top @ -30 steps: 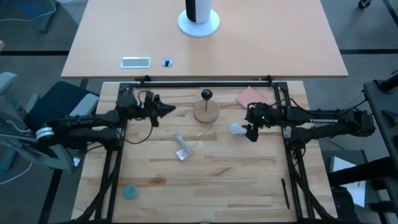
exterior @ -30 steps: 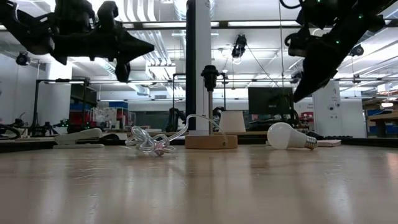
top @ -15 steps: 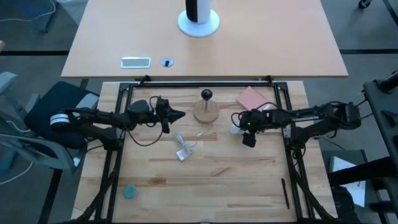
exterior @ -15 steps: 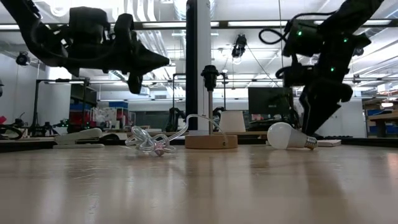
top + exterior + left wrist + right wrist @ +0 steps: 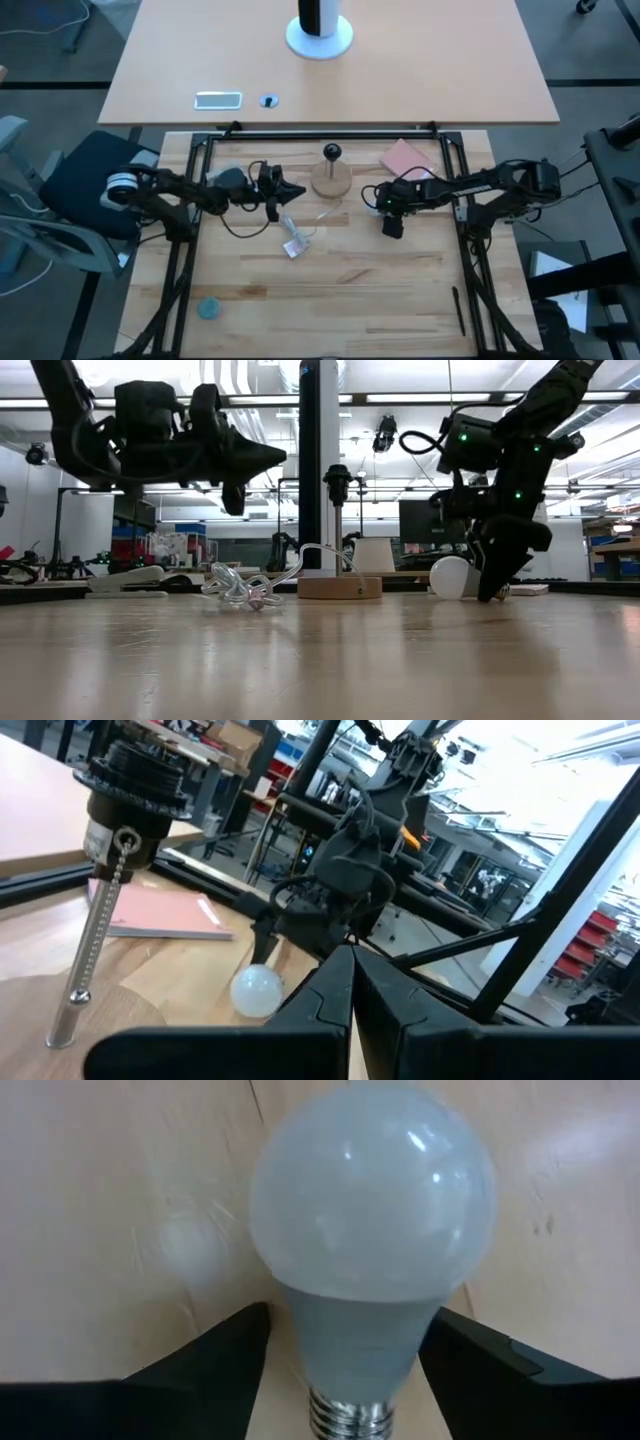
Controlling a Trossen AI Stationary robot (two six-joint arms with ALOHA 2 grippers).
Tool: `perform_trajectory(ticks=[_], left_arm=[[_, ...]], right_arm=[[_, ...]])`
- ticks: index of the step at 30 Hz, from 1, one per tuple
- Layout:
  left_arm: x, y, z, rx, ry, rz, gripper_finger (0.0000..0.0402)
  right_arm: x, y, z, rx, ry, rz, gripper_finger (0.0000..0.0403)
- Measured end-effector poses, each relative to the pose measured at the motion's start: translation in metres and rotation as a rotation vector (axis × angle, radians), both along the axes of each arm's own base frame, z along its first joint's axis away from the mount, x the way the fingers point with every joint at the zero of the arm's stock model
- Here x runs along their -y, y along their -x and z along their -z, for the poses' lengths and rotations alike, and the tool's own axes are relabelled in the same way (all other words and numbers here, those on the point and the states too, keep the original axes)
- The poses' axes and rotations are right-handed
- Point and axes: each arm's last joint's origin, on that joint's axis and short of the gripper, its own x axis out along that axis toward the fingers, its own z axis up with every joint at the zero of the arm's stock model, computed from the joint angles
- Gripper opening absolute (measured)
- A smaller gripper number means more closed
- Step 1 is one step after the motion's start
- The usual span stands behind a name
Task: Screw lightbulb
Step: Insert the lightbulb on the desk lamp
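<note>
The right pincer (image 5: 345, 1370) stands wide open astride the lightbulb (image 5: 372, 1240), which lies on its side on the counter (image 5: 350, 290) just right of the socket stand (image 5: 331, 178); nothing is held yet. The left pincer (image 5: 287, 190) hovers fully closed and empty beside the stand. Closing on the tapered neck could squirt the bulb away, since it rolls freely.

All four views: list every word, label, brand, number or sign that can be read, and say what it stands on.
No text reads clearly in any view.
Right arm: no lettering can be read on it in the high view.
Socket in the left wrist view: pale label on its side, too blurred to read.
Pink booklet: no print visible.
Lightbulb: no marking visible.
Room behind, low view: signs and screens too small to read.
</note>
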Motion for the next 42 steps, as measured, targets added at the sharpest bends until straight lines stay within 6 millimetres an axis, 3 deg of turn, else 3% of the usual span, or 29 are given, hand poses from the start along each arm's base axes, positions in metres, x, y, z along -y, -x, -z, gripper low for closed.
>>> perform_trajectory(ticks=[11,17,22,28,32,36,42], left_arm=[[0.001,-0.002,0.000,0.025,-0.003,0.003,0.0000],[0.003,-0.002,-0.002,0.046,-0.008,0.009,0.0000],[0.004,0.000,-0.008,0.111,-0.034,-0.007,0.0000],[-0.001,-0.001,-0.014,0.150,-0.054,-0.181,0.0000],[-0.004,-0.011,-0.029,0.196,-0.131,-0.207,0.0000],[-0.007,-0.024,-0.049,0.255,-0.194,-0.222,0.0000],[-0.016,-0.038,-0.074,0.292,-0.289,-0.264,0.0000]], right_arm=[[0.000,-0.003,0.002,0.029,-0.007,0.007,0.0123],[0.001,-0.001,-0.013,0.108,0.026,0.025,0.0123],[0.000,0.003,-0.046,0.313,0.057,0.013,0.0123],[0.004,0.005,-0.098,0.731,0.153,-0.022,0.0123],[0.014,0.004,-0.126,1.001,0.209,-0.075,0.0123],[0.029,0.001,-0.140,1.173,0.256,-0.124,0.0123],[0.054,-0.012,-0.136,1.325,0.265,-0.176,0.0123]])
